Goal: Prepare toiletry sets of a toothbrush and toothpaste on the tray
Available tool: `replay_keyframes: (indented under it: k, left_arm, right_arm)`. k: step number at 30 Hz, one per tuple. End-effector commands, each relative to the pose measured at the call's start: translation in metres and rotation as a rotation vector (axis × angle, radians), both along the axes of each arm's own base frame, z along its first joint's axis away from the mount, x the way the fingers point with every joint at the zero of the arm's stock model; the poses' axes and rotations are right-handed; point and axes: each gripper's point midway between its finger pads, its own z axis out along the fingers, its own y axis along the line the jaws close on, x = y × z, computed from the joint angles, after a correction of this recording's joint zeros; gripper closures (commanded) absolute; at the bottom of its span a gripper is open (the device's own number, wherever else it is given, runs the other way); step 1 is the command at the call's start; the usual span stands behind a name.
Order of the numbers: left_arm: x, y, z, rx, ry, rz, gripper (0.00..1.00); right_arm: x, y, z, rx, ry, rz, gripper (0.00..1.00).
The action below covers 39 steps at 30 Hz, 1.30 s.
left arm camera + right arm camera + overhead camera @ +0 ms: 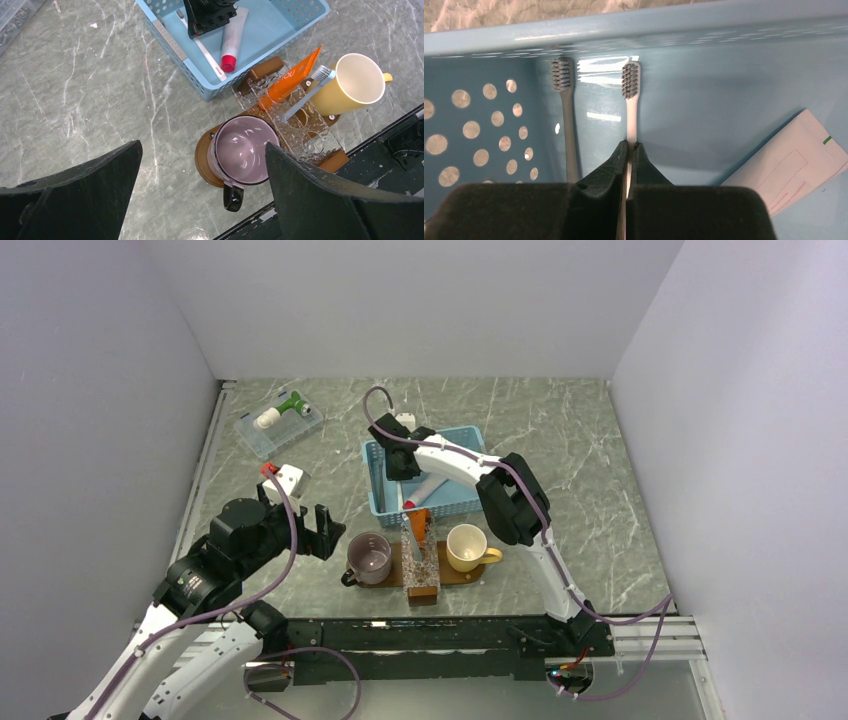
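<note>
Inside the perforated blue basket [674,30], the slim white toothbrush [630,102] is pinched by the closed right gripper [629,149]. Just beside the basket, the flat orange toothpaste [292,75] is propped on the wooden tray [201,157]. The left gripper [322,531] is spread wide.

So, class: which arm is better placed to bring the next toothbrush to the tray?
Right: the right claw is shut on the white toothbrush in the blue basket; the left claw hangs open beside the tray.

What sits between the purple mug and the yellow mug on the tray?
A clear holder stands there, carrying an orange toothpaste tube and a grey toothbrush; clearest in the left wrist view.
</note>
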Motion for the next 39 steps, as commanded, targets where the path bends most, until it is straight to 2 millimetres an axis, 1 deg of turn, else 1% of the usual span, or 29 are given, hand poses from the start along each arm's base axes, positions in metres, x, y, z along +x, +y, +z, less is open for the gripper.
replay_keyframes:
  k: [1, 5, 7, 8, 9, 10, 13, 20, 25, 28, 29, 32, 34, 37, 39]
  left_arm:
    - [0.003, -0.002, 0.011, -0.016, -0.043, -0.01, 0.01]
    - [0.004, -0.002, 0.009, -0.011, -0.037, -0.006, 0.01]
    - [0.005, -0.002, 0.009, -0.01, -0.037, -0.006, 0.01]
    - [0.005, -0.002, 0.009, -0.008, -0.035, -0.005, 0.01]
    - [0.005, -0.002, 0.008, -0.007, -0.034, -0.004, 0.01]
    - [0.005, -0.002, 0.008, -0.006, -0.034, -0.004, 0.01]
    - [0.006, -0.002, 0.008, -0.004, -0.033, 0.0, 0.01]
    - [0.008, -0.001, 0.007, 0.003, -0.03, 0.008, 0.01]
    - [0.007, -0.001, 0.007, 0.0, -0.032, 0.004, 0.01]
    - [0.007, -0.004, 0.008, -0.002, -0.034, -0.011, 0.01]
    - [0.007, -0.005, 0.009, -0.005, -0.036, -0.017, 0.01]
    - [0.007, -0.009, 0.012, -0.009, -0.04, -0.035, 0.01]
    - [0.006, -0.012, 0.015, -0.019, -0.045, -0.053, 0.01]
    - [0.004, -0.016, 0.022, -0.045, -0.057, -0.074, 0.01]
    - [0.003, -0.02, 0.027, -0.064, -0.064, -0.089, 0.01]
  right_arm:
    - [-0.003, 0.007, 0.005, 0.036, -0.014, 0.0, 1.0]
    - [0.001, 0.011, 0.025, 0.087, -0.065, -0.002, 1.0]
    - [0.004, 0.012, 0.037, 0.112, -0.099, -0.004, 1.0]
    - [0.005, 0.013, 0.048, 0.128, -0.121, -0.006, 1.0]
    - [0.007, 0.011, 0.051, 0.133, -0.132, -0.012, 1.0]
    - [0.008, 0.011, 0.061, 0.148, -0.154, -0.015, 1.0]
    - [0.011, 0.01, 0.081, 0.187, -0.206, -0.025, 1.0]
    - [0.01, 0.006, 0.109, 0.252, -0.279, -0.04, 1.0]
    - [0.01, 0.004, 0.134, 0.302, -0.345, -0.039, 1.0]
    - [0.009, 0.002, 0.159, 0.345, -0.409, -0.029, 1.0]
    - [0.009, 0.001, 0.174, 0.37, -0.443, -0.026, 1.0]
    - [0.003, -0.003, 0.202, 0.422, -0.5, -0.012, 1.0]
    - [-0.005, -0.005, 0.22, 0.462, -0.531, 0.006, 1.0]
    - [-0.018, -0.012, 0.237, 0.504, -0.56, 0.033, 1.0]
    - [-0.026, -0.015, 0.254, 0.552, -0.593, 0.053, 1.0]
